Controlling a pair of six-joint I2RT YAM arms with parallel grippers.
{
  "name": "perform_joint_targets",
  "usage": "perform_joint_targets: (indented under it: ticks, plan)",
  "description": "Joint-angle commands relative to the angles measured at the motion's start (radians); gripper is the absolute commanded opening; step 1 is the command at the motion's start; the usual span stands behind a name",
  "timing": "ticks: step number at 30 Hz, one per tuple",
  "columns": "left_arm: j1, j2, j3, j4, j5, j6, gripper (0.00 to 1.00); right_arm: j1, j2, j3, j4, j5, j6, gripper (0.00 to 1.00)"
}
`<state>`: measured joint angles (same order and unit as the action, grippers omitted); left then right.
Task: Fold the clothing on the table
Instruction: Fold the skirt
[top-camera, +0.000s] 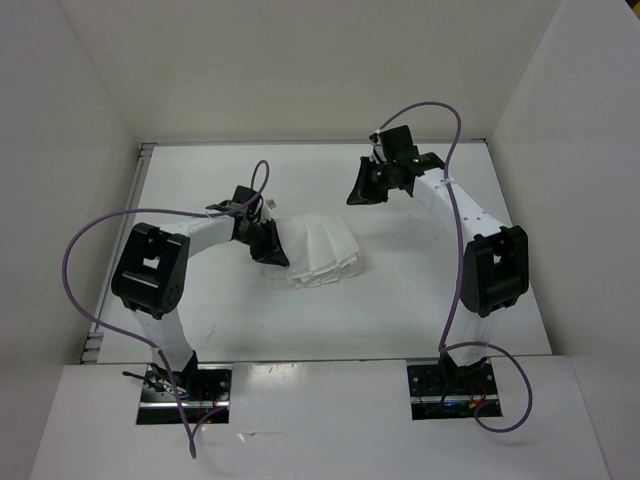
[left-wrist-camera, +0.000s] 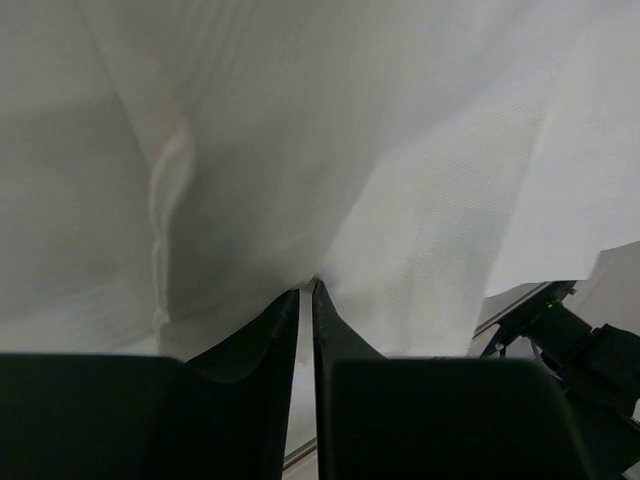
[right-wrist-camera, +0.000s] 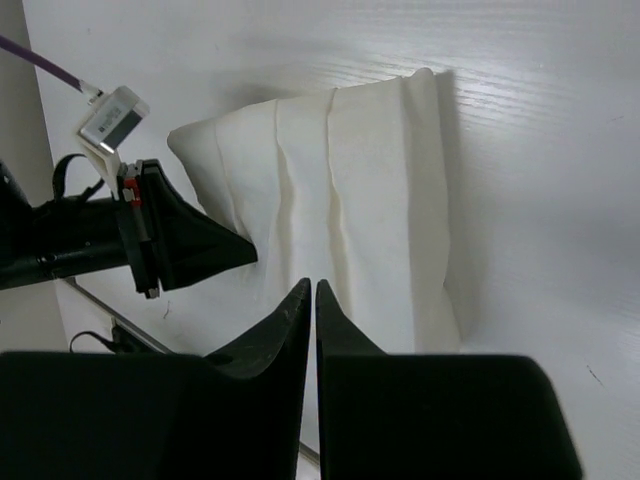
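Spotter: Clothing (top-camera: 325, 255) lies near the middle of your worktop (top-camera: 420, 300), folded into a rough fan with its pleats running side by side.

Checker: Your left tool (top-camera: 272, 248) is at the clothing's left edge. Through its own camera you see the fingers (left-wrist-camera: 270, 330) drawn nearly together. Fabric is gathered right at their tips and fills the view above them, so the tool has that edge pinched.

Spotter: Your right tool (top-camera: 362, 192) hangs over the far part of the worktop, well apart from the clothing. Its fingers (right-wrist-camera: 285, 320) are closed to a thin slit with nothing between them.

Checker: From that wrist you look down on the stacked layers, with the left tool's black tip touching their edge.
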<state>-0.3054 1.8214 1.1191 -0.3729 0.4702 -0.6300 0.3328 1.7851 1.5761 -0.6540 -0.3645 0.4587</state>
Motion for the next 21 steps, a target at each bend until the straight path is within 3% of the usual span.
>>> perform_joint_targets:
  ticks: [1,4,9,17,21]
  plan:
    - [0.002,-0.001,-0.044,0.011,-0.024,0.026,0.16,-0.012,-0.07,-0.013,-0.001,0.035,-0.023,0.09]
    - [0.002,0.071,-0.033,0.02,-0.057,0.035,0.16,-0.021,-0.079,-0.013,-0.019,0.035,-0.034,0.09]
    - [0.002,0.079,0.016,0.02,-0.036,0.035,0.19,-0.021,-0.099,-0.05,-0.019,0.033,-0.045,0.2]
    - [-0.008,-0.216,0.007,-0.063,-0.038,0.004,0.3,-0.021,-0.174,-0.286,0.059,-0.082,-0.022,0.16]
    - [0.003,-0.417,0.007,-0.095,-0.027,-0.005,0.37,-0.021,-0.303,-0.326,0.01,0.06,-0.003,0.15]
